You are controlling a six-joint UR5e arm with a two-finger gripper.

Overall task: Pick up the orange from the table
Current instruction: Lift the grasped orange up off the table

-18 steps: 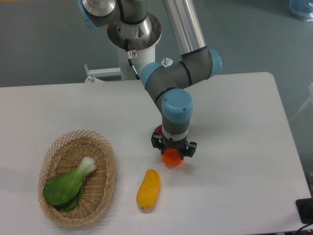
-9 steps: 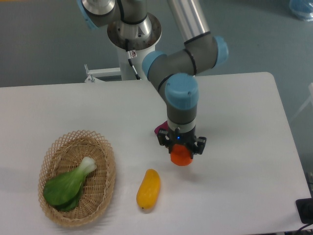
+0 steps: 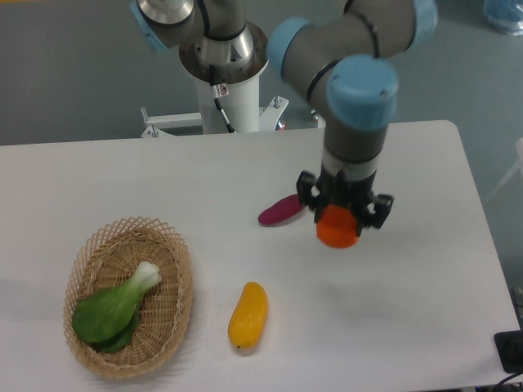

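In the fixed camera view, the gripper (image 3: 339, 214), right of frame centre, has its jaws clamped on the orange (image 3: 337, 228), which hangs above the white desk (image 3: 425, 269). A purple sweet potato (image 3: 280, 210) lies just left; a yellow fruit (image 3: 248, 316) lies lower centre; a wicker basket (image 3: 176, 282) holding greens (image 3: 114, 309) sits lower left.

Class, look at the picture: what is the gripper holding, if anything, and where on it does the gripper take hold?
The gripper holds the orange by its upper part.
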